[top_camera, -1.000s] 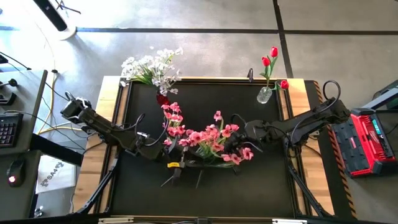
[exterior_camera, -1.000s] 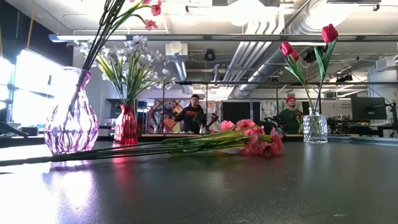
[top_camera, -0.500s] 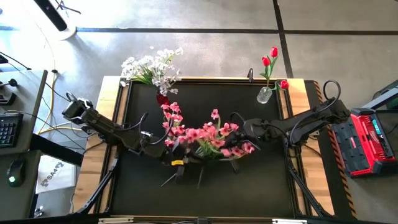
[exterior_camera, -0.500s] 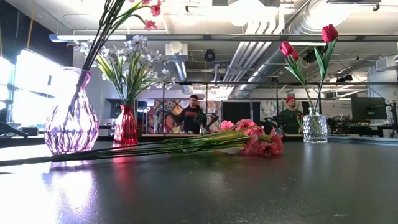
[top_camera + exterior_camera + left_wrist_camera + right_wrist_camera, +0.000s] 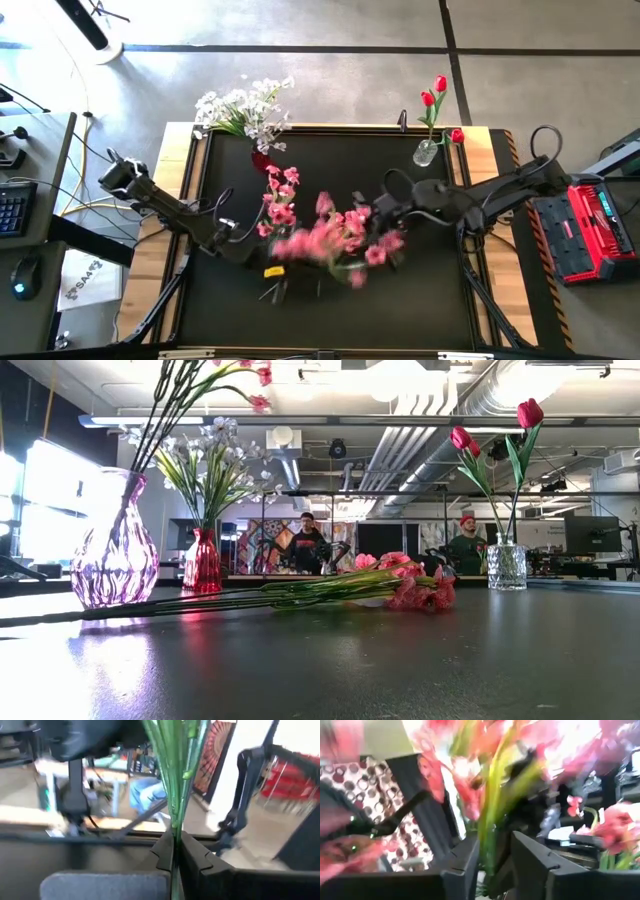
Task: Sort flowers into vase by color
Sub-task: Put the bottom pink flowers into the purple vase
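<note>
My left gripper is shut on the green stems of a pink-blossom spray, whose blurred blossoms spread over the table's middle. My right gripper is open at the blossom end. Its fingers stand on either side of the stem; I cannot tell whether they touch it. More pink blossoms stand in a purple vase. White blossoms stand in a red vase. Red tulips stand in a clear vase. Another pink spray lies flat on the table. My left gripper pinches the bundle of thin green stems between its two fingers. The stems run on past the fingertips and away from the wrist. The spray is lifted off the table, blossoms toward the table's right.
The red and clear vases stand in the table's far half, the purple one nearer. The table's raised wooden rim runs around the black top. A red case sits off the right edge. People show in the room behind, in the low view.
The pink spray in my left gripper has swung quickly; its blossoms have gone toward the table's near left and are blurred. My left gripper has gone a little toward the near edge. The blossoms above the purple vase have swayed slightly.
</note>
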Robot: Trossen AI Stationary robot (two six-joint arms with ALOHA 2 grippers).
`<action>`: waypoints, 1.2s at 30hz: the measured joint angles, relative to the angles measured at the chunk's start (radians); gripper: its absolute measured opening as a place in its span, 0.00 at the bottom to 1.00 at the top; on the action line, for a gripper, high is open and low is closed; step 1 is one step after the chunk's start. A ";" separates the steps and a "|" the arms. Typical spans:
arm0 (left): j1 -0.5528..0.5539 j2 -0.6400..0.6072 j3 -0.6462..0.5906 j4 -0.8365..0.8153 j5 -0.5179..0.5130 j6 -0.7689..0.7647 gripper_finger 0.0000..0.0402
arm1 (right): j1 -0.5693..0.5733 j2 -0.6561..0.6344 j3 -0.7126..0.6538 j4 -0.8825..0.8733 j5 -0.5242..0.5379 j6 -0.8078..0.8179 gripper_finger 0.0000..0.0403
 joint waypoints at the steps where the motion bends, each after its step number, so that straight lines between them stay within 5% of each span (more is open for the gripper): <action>1: -0.013 0.000 0.000 0.002 -0.019 0.065 0.00 | 0.000 -0.016 0.000 -0.001 0.009 0.000 0.26; 5: -0.057 0.000 0.000 0.005 -0.072 0.243 0.00 | -0.009 -0.077 0.000 -0.076 0.115 -0.003 0.31; 12: -0.114 -0.032 0.000 -0.001 -0.192 0.313 0.00 | -0.009 -0.128 0.000 -0.303 0.360 0.012 0.32; 17: -0.144 -0.098 0.000 -0.004 -0.266 0.359 0.00 | -0.014 -0.085 0.000 -0.388 0.396 0.087 0.32; 23: -0.275 -0.133 0.000 -0.122 -0.607 0.385 0.00 | -0.018 0.019 0.000 -0.377 0.378 0.211 0.32; 28: -0.407 -0.134 -0.039 -0.158 -0.800 0.309 0.00 | 0.018 0.086 0.000 -0.354 0.476 0.265 0.32; 36: -0.563 -0.133 -0.123 -0.180 -0.994 0.192 0.00 | 0.071 0.169 0.000 -0.361 0.551 0.363 0.32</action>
